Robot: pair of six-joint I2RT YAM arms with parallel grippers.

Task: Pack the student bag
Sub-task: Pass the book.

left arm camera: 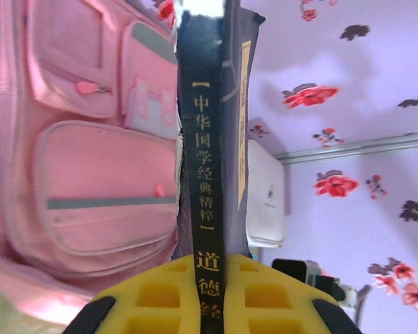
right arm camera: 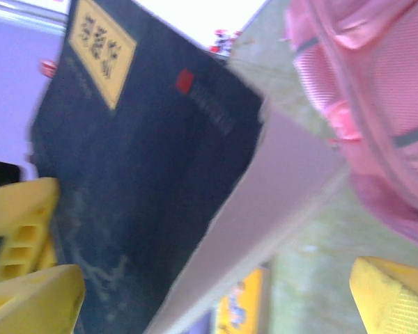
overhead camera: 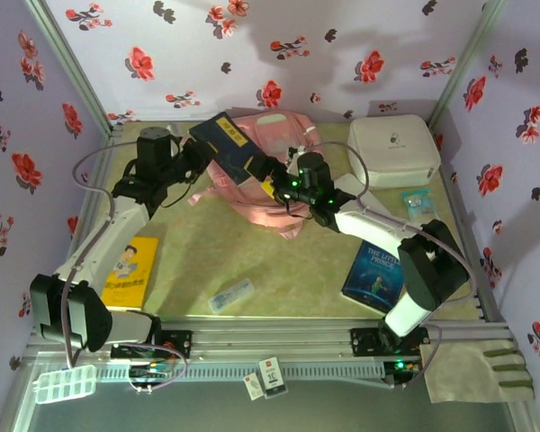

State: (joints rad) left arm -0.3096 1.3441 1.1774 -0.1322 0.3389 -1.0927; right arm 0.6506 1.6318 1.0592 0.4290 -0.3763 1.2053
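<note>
The student bag, pink with paler front pockets, lies at the back centre of the table. A dark blue book with a yellow label hangs tilted over its left side. My left gripper is shut on the book's spine, which runs up between the yellow fingers, with the bag to their left. My right gripper is at the book's lower right end. It is open: its yellow fingers stand wide apart, with the book's cover and page edge between them. The bag lies to the right.
A white hard case sits at the back right, with a small packet in front of it. A yellow book lies at the left, a blue book at the right, and a clear pen case at the front centre. Flowered walls close in three sides.
</note>
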